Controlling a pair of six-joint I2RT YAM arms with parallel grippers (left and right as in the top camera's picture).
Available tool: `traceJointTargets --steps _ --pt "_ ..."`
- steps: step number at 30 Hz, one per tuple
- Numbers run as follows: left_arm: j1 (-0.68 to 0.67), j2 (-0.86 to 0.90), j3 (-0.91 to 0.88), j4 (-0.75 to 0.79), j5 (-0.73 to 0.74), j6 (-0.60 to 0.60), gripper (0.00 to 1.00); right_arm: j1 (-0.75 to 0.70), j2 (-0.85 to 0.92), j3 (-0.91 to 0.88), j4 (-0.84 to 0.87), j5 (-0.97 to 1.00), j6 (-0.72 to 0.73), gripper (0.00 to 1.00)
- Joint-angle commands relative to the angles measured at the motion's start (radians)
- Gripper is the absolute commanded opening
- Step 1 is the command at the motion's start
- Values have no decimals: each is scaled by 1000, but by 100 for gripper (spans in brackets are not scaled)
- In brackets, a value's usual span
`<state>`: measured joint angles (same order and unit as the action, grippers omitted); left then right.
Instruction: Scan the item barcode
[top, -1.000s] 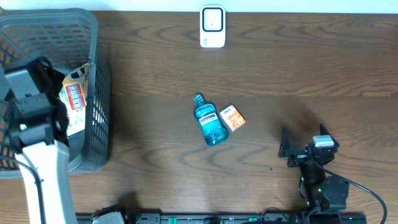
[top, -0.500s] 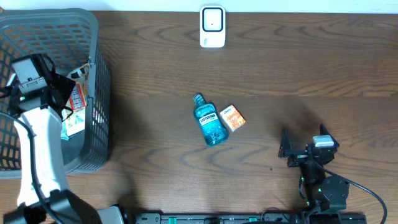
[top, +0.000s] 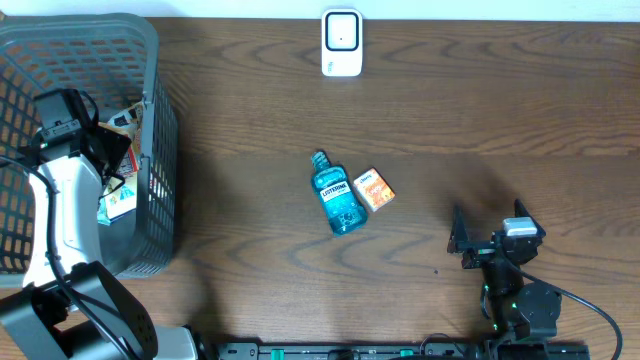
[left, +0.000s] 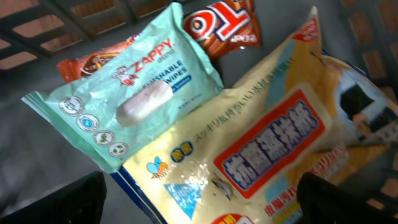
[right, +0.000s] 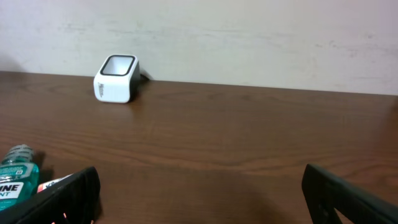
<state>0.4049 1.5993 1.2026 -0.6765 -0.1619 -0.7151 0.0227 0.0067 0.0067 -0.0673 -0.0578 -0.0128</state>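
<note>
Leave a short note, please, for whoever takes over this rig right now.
Left gripper: open, empty, inside the grey basket, over a wipes pack and a yellow pack.
Right gripper: open, empty, near the front edge of the table.
Mouthwash bottle and orange box lie mid-table; scanner stands at the far edge.
Done: nothing in hand; whether anything was scanned cannot be told.
Left: pick an item, show its barcode to the scanner.

Wipes pack (left: 134, 106) overlapping yellow pouch (left: 261, 155) (basket (left: 34, 155) floor).

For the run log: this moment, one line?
left gripper open over basket packs | right gripper open, empty | bottle, scanner on table
</note>
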Motion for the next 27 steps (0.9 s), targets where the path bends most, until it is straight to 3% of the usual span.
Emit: traceJointTargets --steps 1,27 --pt "29 21 9 -5 -3 -16 98 -2 0 -1 -4 0 -15 99" --pt "59 216 -8 -3 -7 -16 98 -2 0 -1 -4 0 -15 99"
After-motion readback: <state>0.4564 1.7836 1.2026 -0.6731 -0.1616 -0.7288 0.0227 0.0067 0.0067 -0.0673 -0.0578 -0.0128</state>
